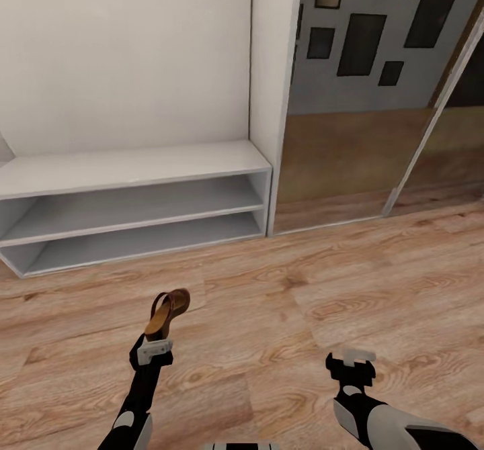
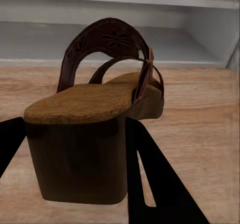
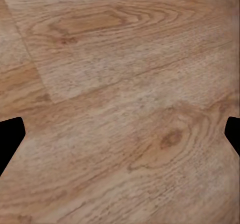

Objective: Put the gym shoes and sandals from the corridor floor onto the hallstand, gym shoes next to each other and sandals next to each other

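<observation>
My left gripper (image 1: 156, 339) is shut on the heel of a brown sandal (image 1: 168, 312), holding it up off the corridor floor (image 1: 289, 302). In the left wrist view the sandal (image 2: 95, 114) sits between the dark fingers (image 2: 155, 179), its tan insole and dark straps pointing at the hallstand's low shelves (image 2: 120, 43). The pale hallstand (image 1: 134, 168) stands ahead at the left, its two open shelves and flat top bare. My right gripper (image 1: 351, 364) hovers open over bare floor planks (image 3: 120, 103). The gym shoes are out of view.
A white wall panel (image 1: 272, 67) rises at the hallstand's right end. Beside it a mirrored sliding door (image 1: 363, 101) runs to the right. Wood floor stretches between me and the hallstand.
</observation>
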You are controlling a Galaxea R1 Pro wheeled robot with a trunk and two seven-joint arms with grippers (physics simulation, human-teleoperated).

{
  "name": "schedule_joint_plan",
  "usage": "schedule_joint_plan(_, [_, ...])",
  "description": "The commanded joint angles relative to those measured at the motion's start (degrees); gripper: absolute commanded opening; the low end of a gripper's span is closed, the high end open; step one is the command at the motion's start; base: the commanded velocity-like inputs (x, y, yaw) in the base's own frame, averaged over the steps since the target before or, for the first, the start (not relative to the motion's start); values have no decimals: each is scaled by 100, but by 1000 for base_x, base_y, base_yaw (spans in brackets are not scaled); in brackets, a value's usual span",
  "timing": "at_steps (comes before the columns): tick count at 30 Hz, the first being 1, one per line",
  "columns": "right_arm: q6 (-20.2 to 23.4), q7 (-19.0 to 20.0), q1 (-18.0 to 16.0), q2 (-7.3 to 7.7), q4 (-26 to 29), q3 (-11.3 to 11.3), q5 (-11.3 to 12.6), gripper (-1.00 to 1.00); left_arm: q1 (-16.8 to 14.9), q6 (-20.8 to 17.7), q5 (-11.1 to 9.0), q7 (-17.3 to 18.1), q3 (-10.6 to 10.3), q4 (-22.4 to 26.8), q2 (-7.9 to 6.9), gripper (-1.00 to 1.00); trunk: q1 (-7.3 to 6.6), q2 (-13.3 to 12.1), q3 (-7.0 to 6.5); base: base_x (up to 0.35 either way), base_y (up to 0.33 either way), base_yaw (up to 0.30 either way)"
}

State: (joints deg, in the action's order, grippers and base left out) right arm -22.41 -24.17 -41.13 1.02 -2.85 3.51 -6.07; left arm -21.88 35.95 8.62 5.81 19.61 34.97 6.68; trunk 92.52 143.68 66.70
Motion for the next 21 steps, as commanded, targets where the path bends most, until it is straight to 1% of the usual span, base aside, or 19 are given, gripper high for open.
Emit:
schedule_joint_plan(1, [0, 0, 0, -1, -1, 1, 0, 100, 0, 0, 0, 2, -1, 1, 0, -100, 0, 0, 0, 13, -301, -243])
schedule_joint_plan(4, [0, 0, 0, -5, 0, 1, 0, 100, 0, 0, 0, 3, -5, 4, 0, -100, 0, 0, 0, 137, -163, -148])
schedule_joint_plan(11, [0, 0, 0, -79, -4, 1, 0, 100, 0, 0, 0, 5, -10, 9, 0, -100, 0, 0, 0, 286, -46, -60])
schedule_joint_plan(15, [0, 0, 0, -93, -5, 1, 0, 100, 0, 0, 0, 6, -9, 5, 0, -100, 0, 0, 0, 185, -10, -198])
schedule_joint_plan(17, [0, 0, 0, -96, -5, 1, 0, 100, 0, 0, 0, 5, -9, 3, 0, -100, 0, 0, 0, 42, -33, -243])
schedule_joint_plan(21, [0, 0, 0, -95, -5, 1, 0, 100, 0, 0, 0, 4, -9, 2, 0, -100, 0, 0, 0, -153, -133, -269])
